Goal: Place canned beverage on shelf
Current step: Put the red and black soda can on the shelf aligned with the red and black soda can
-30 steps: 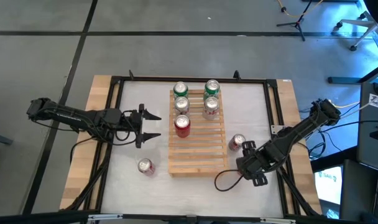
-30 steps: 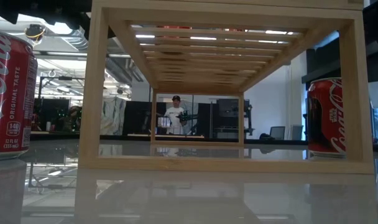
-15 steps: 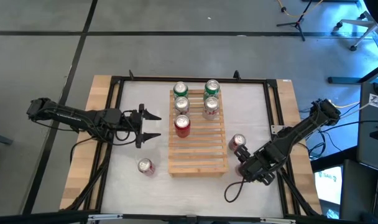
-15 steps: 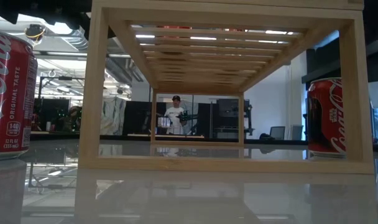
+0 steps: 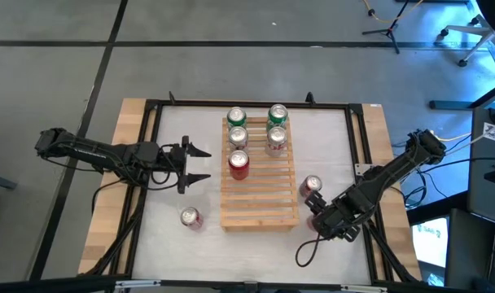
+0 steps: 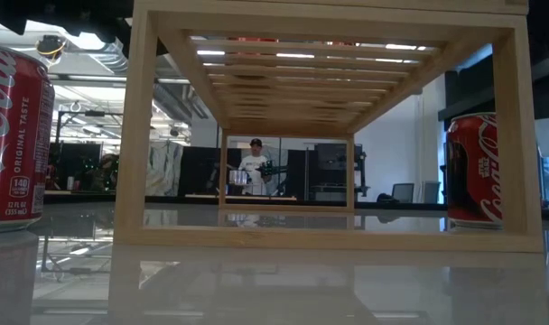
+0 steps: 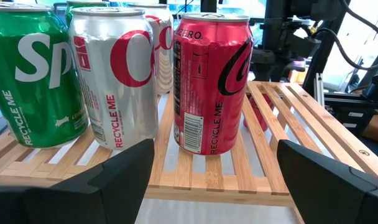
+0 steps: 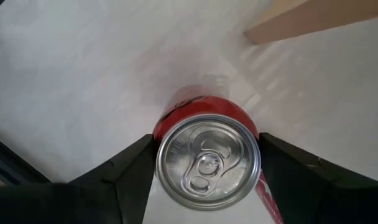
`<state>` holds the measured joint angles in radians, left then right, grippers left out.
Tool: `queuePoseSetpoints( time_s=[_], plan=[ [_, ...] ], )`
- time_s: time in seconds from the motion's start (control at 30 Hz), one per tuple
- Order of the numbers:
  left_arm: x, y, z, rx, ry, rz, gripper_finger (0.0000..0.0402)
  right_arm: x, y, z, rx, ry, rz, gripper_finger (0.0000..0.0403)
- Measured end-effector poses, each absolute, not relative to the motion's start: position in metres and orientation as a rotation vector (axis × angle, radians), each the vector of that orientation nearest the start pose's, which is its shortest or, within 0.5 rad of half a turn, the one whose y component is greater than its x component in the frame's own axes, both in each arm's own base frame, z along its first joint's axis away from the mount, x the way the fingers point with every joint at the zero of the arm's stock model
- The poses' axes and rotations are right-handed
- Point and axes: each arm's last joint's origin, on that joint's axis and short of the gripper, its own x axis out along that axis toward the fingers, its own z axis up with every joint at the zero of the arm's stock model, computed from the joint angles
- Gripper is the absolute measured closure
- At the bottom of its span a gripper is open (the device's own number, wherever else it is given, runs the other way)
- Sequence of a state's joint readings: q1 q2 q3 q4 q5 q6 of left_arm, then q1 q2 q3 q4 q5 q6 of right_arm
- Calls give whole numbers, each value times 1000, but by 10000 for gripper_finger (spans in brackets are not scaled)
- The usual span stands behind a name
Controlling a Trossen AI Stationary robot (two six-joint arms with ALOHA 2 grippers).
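1. Shelf (image 5: 259, 183): pale slatted rack, standing mid-table on the white tabletop (image 5: 182, 130). It carries 5 upright cans at its far end: 2 green cans (image 5: 236, 118), 2 silver cans (image 5: 238, 137) and 1 red zero can (image 5: 239, 164) nearest the middle.
2. My right gripper (image 5: 315, 198): low over the table just beside the shelf's right edge. Its fingers (image 8: 130, 168) stand apart, 1 on each side of a red can (image 5: 311, 186). The can stands upright on the tabletop, off the shelf. I cannot tell whether the pads are touching its wall.
3. My left gripper (image 5: 197, 165): held level left of the shelf, fingers apart, holding nothing. Its wrist view faces the red zero can and the silver and green cans beside it.
4. Second red can (image 5: 190, 217): upright on the tabletop near the shelf's left front corner, apart from both grippers.
5. Background: a person (image 6: 254, 167) stands in the room beyond the table.
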<state>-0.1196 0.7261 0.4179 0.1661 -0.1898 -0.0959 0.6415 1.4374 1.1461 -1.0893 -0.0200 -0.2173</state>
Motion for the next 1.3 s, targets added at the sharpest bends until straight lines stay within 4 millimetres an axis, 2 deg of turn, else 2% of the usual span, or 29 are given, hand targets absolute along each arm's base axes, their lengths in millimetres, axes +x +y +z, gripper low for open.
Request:
queuePoseSetpoints(
  time_s=[0.53, 1.3],
  plan=[
    [169, -15, 248, -75, 137, 77, 72, 212, 159, 259, -582, 1186, 698, 136],
    [169, -15, 248, -75, 137, 77, 72, 211, 158, 259, -580, 1190, 701, 136]
  ],
)
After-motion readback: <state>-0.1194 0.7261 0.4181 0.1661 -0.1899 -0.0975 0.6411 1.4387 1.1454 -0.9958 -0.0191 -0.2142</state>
